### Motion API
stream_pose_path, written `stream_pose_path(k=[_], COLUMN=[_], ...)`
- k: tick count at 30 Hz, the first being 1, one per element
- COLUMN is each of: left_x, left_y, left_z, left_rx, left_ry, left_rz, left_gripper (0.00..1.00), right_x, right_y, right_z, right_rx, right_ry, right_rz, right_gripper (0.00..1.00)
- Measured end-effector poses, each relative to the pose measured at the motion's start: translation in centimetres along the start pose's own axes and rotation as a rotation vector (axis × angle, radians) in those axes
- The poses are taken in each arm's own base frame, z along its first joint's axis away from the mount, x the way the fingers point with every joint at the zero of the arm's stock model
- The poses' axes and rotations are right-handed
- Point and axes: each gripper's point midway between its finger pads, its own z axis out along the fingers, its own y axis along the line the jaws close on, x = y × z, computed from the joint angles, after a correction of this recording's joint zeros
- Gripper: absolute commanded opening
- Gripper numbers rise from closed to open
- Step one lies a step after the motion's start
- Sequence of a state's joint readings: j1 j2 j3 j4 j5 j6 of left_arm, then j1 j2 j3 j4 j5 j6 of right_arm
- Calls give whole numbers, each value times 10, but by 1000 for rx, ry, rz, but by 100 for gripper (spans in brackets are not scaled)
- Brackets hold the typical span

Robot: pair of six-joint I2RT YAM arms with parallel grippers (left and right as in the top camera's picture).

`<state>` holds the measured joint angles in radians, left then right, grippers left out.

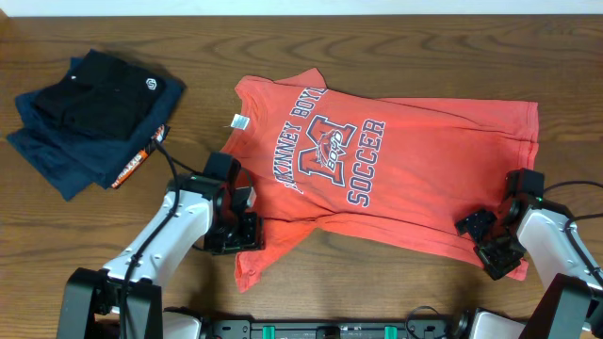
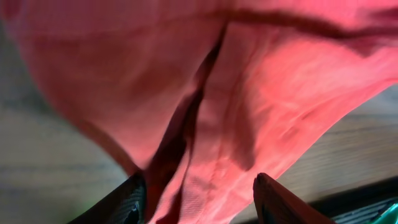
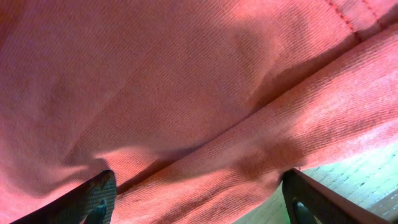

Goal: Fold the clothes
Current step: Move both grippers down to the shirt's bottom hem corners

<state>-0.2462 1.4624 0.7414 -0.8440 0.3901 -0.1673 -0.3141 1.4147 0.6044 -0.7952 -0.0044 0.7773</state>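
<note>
Your left claw [image 1: 234, 231], lower left, and right claw [image 1: 488, 242], lower right, both stand open astride the red shirt [image 1: 405, 160].

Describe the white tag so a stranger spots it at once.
On the wooden table lies a red T-shirt. At its left edge, by the neck, sits the tag: a small white square, clear of the navy lettering.

L arm [image 1: 160, 234]: white tube links, blk joints; thin blk cable [image 1: 175, 175] behind gripper | R arm [image 1: 545, 235]: same white/blk build | L gripper [image 1: 247, 226], R gripper [image 1: 488, 243]: blk, blocky; fingers [image 3: 93, 198] dark, matte, wedge-shaped | base links [image 1: 89, 297]: blk, far behind grippers
</note>
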Motion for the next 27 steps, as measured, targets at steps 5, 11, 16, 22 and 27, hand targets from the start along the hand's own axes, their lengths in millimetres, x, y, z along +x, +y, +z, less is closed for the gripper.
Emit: stream_pose_path(k=[5,11,16,22,27], left_x=[-4,7,9,-28,-31], left_y=[1,4,12,16,22], left_z=[0,0,-4,-32,-35], left_rx=[-8,-18,-59,-48,-44], left_ry=[-16,27,33,-152,-171], left_rz=[-5,-29,-52,-83,-117], left_gripper=[29,37,69,80,68], right_x=[-3,-8,-11,-12,-12], right_y=[-3,-9,-12,-12,-13], right_z=[0,0,0,0,0], right_rx=[2,5,5,8,9], right_ry=[0,-1,-6,-11,-11], right_rz=[31,82,102,102,102], right_gripper=[84,83,82,82,82])
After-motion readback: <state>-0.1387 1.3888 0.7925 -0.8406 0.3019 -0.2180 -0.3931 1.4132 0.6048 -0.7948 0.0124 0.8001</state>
